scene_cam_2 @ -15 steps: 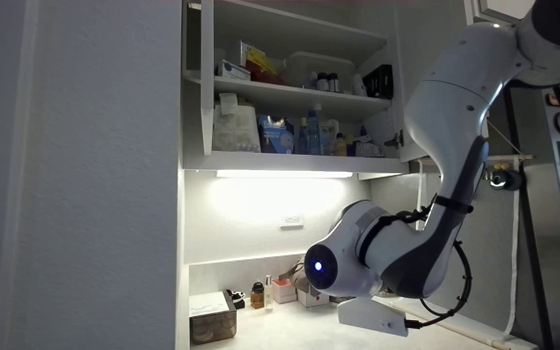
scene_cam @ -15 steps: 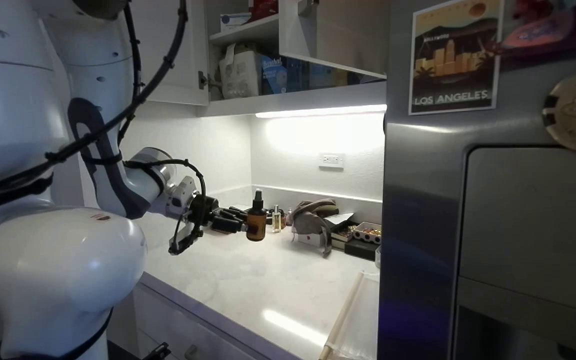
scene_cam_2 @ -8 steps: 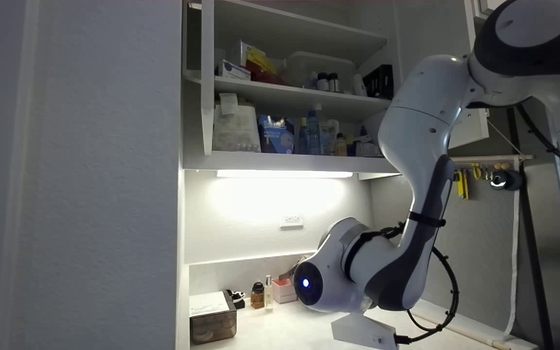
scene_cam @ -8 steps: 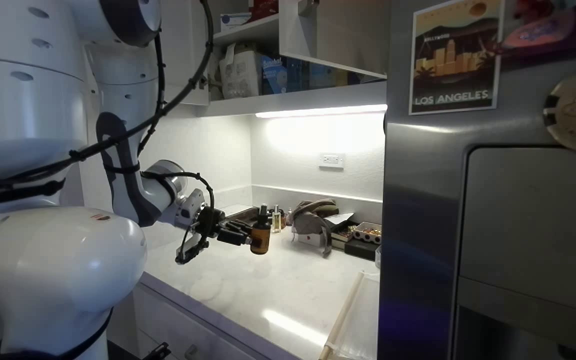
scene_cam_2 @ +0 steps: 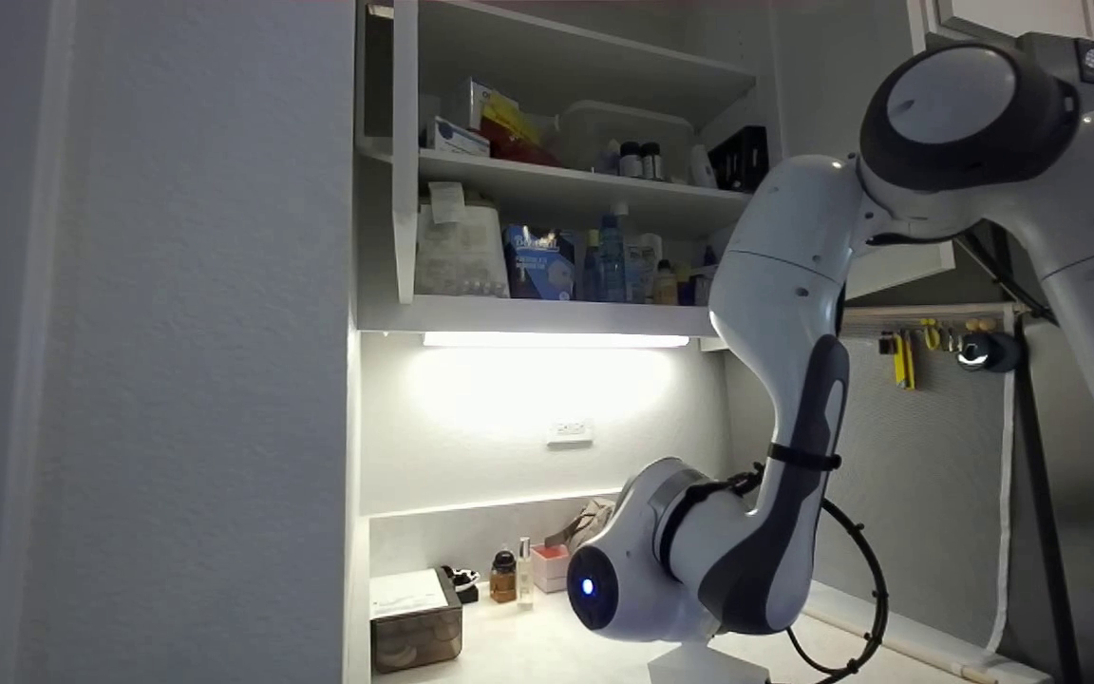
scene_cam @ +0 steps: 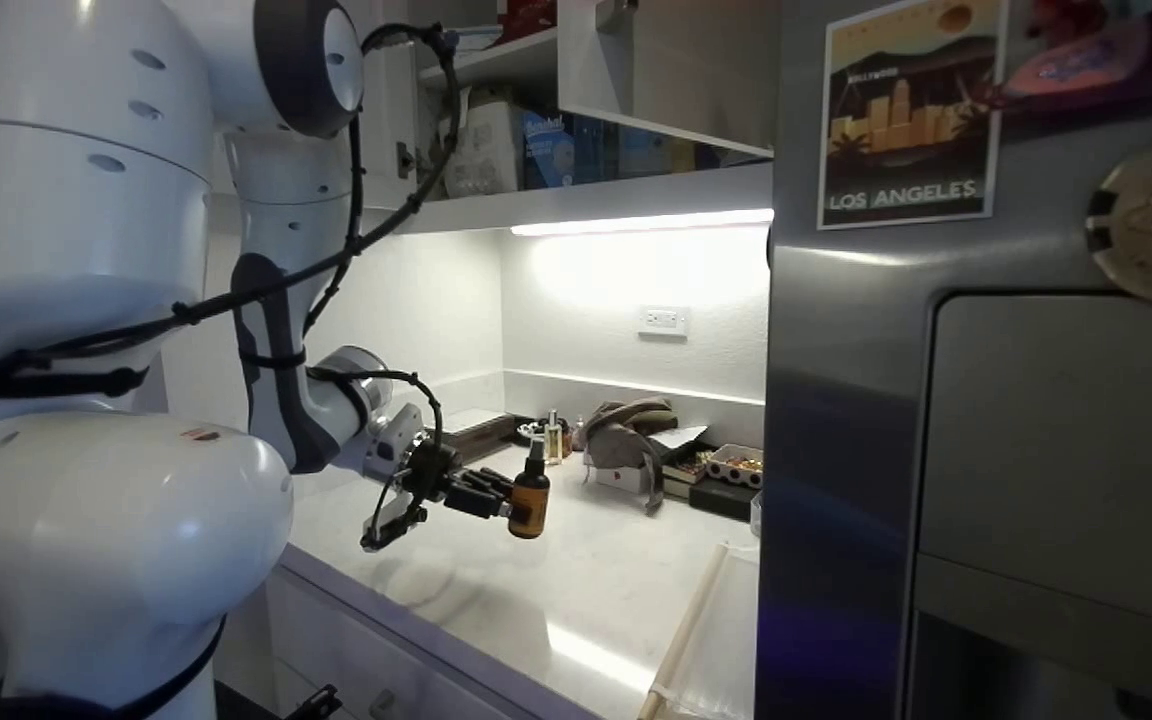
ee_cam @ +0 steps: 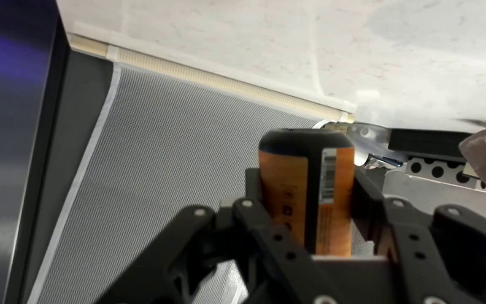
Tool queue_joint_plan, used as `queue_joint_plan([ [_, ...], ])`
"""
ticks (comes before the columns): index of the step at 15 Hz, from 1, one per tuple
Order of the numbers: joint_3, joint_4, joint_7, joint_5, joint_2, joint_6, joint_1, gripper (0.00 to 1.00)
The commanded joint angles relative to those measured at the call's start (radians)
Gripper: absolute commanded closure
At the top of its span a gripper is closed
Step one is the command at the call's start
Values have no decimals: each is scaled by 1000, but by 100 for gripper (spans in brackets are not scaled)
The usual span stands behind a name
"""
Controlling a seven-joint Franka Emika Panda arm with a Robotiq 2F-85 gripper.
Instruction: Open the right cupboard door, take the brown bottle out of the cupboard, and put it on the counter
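Though dark-capped, orange-brown bottle (scene_cam: 529, 503).

Home kitchen: steel fridge (scene_cam: 851, 430), wall cupboard (scene_cam_2: 556, 314), counter (scene_cam: 576, 570).

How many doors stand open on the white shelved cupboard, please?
2: in an exterior view, the plain white right cupboard door, partly behind the white arm, and the white left door opposite.
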Motion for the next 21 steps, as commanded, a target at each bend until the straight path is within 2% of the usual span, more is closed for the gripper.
queue_joint_plan([
  [1,-8,36,37,-22,54,-27,1,73],
  [8,-19,59,90,-43,114,-23,-2,73],
  [20,-27,81,97,-48,143,-14,-12,73],
  [21,-27,81,98,-48,143,-13,-12,49],
])
